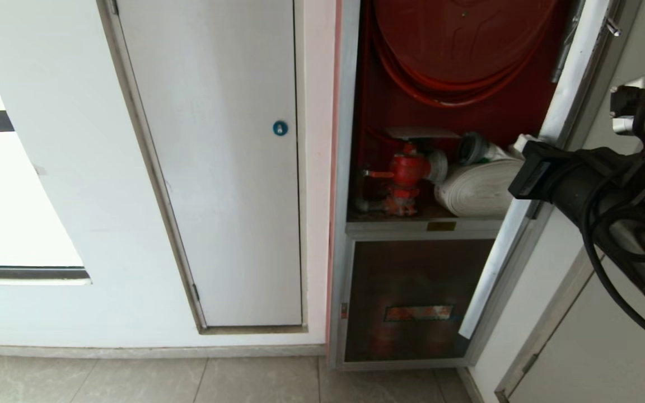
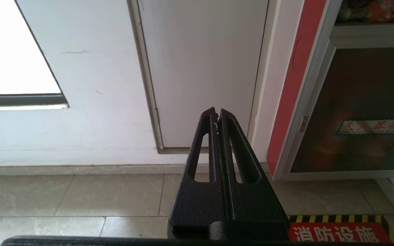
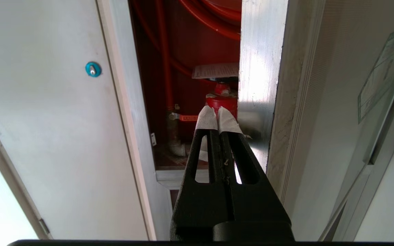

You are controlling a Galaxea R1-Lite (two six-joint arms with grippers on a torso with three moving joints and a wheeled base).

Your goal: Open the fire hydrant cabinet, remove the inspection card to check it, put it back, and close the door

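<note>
The fire hydrant cabinet (image 1: 349, 112) stands open, showing its red inside and a red valve (image 1: 406, 170). The door (image 1: 496, 263) is swung out to the right, and its aluminium edge (image 3: 257, 68) fills the middle of the right wrist view. A white gridded sheet that looks like the inspection card (image 3: 215, 70) lies flat on top of the valve (image 3: 221, 99). My right gripper (image 3: 217, 112) has white-taped tips and is shut on nothing. It points into the opening just beside the door's edge. My right arm (image 1: 580, 179) reaches in from the right. My left gripper (image 2: 216, 114) is shut and hangs low over the floor.
Left of the cabinet is a plain white door (image 1: 227, 168) with a blue round lock (image 1: 280, 128). Inside are a red hose reel (image 1: 462, 39) and a rolled white hose (image 1: 476, 187). Below sits a shorter glass panel (image 1: 412, 280) with a reddish label. The floor is tiled (image 2: 80, 194).
</note>
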